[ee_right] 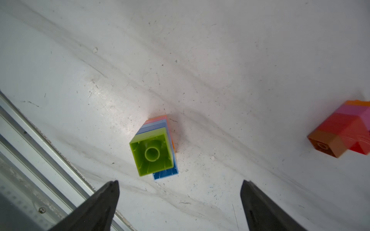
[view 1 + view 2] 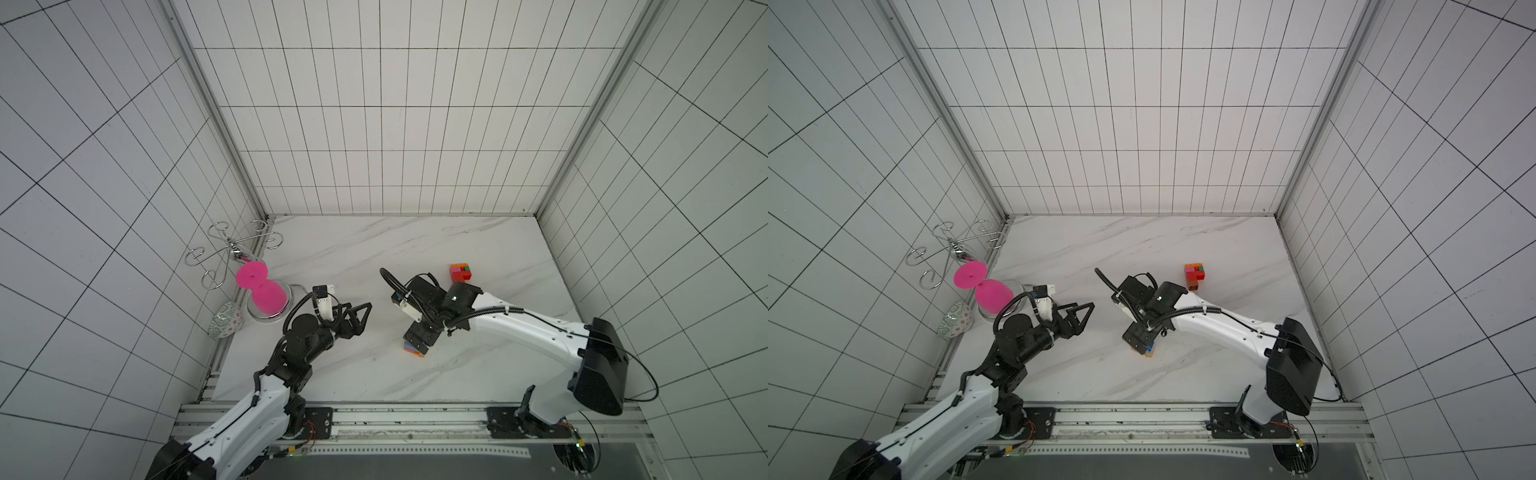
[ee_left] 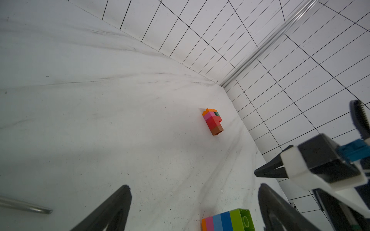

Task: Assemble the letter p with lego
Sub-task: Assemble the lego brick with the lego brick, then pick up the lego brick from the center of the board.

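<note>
Two lego stacks, lime-ended stack (image 1: 154, 148) and red stack (image 3: 212, 122), lie apart while left claw (image 3: 194, 187) and right claw (image 1: 180, 182) gape empty.

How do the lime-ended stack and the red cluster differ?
The lime-ended stack runs lime to orange, with a blue side step; the red cluster has a red side step. The stack sits beneath the open right tool; the cluster lies farther back. Both rest unheld on the table.

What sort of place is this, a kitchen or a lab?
Probably a robot test cell: two robot arms mounted on a rail, grid-lined walls boxing in a marble-look tabletop, and lego bricks set out.
</note>
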Robot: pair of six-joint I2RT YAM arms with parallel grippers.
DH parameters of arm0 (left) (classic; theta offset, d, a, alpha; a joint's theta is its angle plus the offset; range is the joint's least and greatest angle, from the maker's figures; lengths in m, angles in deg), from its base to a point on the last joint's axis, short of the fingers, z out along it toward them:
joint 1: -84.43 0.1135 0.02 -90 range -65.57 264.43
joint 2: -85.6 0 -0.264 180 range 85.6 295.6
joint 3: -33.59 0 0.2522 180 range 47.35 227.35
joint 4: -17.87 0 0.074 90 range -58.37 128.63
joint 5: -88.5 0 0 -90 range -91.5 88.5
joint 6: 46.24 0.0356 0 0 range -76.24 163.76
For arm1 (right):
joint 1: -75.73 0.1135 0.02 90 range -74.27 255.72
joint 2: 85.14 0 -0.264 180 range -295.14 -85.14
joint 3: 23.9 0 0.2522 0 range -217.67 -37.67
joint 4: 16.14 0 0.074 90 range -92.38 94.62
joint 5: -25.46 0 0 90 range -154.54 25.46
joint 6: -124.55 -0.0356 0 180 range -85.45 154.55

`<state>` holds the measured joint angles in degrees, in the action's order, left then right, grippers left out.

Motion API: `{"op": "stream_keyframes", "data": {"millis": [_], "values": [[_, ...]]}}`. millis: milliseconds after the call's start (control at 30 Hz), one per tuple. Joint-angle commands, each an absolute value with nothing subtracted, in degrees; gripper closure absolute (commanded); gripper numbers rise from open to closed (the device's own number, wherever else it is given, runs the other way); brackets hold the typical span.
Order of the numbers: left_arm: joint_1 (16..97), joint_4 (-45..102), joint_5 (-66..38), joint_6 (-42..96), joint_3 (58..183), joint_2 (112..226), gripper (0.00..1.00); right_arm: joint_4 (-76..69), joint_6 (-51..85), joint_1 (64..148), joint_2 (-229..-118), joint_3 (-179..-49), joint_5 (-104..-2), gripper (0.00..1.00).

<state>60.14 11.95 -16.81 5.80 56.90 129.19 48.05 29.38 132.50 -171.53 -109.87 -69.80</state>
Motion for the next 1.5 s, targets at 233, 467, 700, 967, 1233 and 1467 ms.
{"op": "stream_keyframes", "data": {"millis": [233,467,700,967,1233,1467], "values": [[60.3,9.1,-19.1,5.4,58.5,137.3,0.03,52.4,-5.5,121.8,-172.7,-112.3,-58.6,0.01],[60.3,9.3,-22.5,5.2,60.2,142.4,0.03,51.6,-22.4,120.1,-181.2,-117.4,-50.3,0.02],[60.3,9.5,-23.0,5.2,60.3,142.0,0.03,56.3,-29.4,120.7,-190.9,-121.2,-47.2,0.02],[60.2,9.7,-22.9,5.2,60.2,141.0,0.03,55.3,-32.6,123.1,-194.6,-119.0,-44.5,0.02],[60.2,9.8,-22.6,5.2,60.0,140.0,0.03,56.2,-34.2,124.0,-195.4,-115.9,-45.8,0.02],[60.2,9.7,-22.5,5.1,59.8,139.8,0.03,57.0,-37.5,124.5,-193.0,-112.5,-46.3,0.02]]}}
